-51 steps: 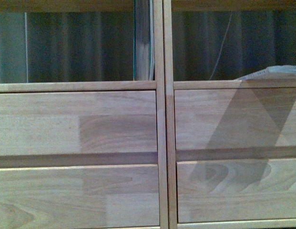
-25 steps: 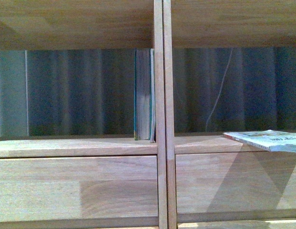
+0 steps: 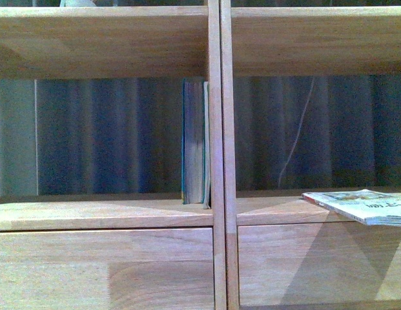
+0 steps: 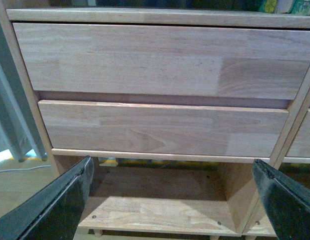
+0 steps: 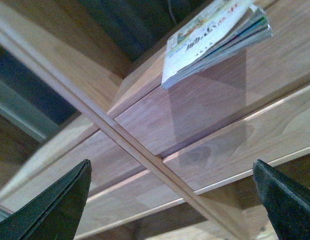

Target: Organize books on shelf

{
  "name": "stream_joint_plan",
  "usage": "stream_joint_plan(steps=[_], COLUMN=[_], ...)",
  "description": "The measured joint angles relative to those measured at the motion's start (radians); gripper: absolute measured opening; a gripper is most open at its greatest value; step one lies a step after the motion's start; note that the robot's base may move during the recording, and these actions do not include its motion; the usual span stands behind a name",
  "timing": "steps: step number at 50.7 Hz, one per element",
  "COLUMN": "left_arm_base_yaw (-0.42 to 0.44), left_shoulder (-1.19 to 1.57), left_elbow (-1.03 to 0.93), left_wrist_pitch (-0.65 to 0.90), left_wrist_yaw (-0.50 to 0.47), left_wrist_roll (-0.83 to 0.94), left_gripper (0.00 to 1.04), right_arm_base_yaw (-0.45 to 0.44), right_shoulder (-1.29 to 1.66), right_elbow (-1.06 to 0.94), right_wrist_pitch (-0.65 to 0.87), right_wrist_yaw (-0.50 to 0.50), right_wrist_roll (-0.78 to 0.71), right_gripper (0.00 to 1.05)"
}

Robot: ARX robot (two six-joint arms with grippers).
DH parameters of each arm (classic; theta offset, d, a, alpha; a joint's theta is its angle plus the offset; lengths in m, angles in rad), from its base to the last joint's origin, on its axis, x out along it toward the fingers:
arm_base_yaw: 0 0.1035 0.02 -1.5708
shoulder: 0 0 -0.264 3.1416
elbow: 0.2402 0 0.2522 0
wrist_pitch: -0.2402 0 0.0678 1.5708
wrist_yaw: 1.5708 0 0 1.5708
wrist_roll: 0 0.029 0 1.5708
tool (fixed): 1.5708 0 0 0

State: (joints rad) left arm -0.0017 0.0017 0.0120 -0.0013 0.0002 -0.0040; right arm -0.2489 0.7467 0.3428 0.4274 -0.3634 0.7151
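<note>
The light-wood shelf fills the front view. A teal-covered book stands upright in the left cubby, against the central divider. A thin paperback lies flat in the right cubby, its edge overhanging the front of the board. In the right wrist view that paperback juts out over a drawer front, well beyond my open right gripper. My left gripper is open and empty, facing the drawer fronts and a low cubby. Neither gripper shows in the front view.
Dark pleated curtain shows behind the open-backed cubbies, with a thin cord hanging in the right one. An upper board roofs the cubbies. A low open cubby sits under the drawers.
The front view has risen: the lower drawers slid down out of frame, and the cubbies, both books and the upper board came into full view.
</note>
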Motion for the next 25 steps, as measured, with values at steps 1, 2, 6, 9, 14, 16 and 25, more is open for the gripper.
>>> stream_joint_plan(steps=[1,2,6,9,14,16,25], left_arm_base_yaw=[0.000,0.000,0.000,0.000,0.000,0.000,0.000], left_shoulder=[0.000,0.000,0.000,0.000,0.000,0.000,0.000], left_elbow=[0.000,0.000,0.000,0.000,0.000,0.000,0.000], left_wrist_pitch=[0.000,0.000,0.000,0.000,0.000,0.000,0.000], left_wrist_yaw=[0.000,0.000,0.000,0.000,0.000,0.000,0.000], left_wrist_roll=[0.000,0.000,0.000,0.000,0.000,0.000,0.000], left_gripper=[0.97,0.97,0.97,0.97,0.97,0.97,0.97], right_arm_base_yaw=[0.011,0.017,0.061,0.100,0.175,0.199,0.252], right_shoulder=[0.056,0.095,0.277,0.378,0.496,0.535,0.686], right_elbow=[0.023,0.037,0.107,0.138,0.204,0.230,0.342], right_wrist_pitch=[0.023,0.039,0.101,0.140,0.218,0.244,0.293], right_wrist_yaw=[0.014,0.025,0.075,0.122,0.212,0.243,0.347], right_wrist_roll=[0.053,0.087,0.246,0.341,0.461,0.494,0.591], right_gripper=[0.98,0.98,0.98,0.98,0.98,0.98,0.98])
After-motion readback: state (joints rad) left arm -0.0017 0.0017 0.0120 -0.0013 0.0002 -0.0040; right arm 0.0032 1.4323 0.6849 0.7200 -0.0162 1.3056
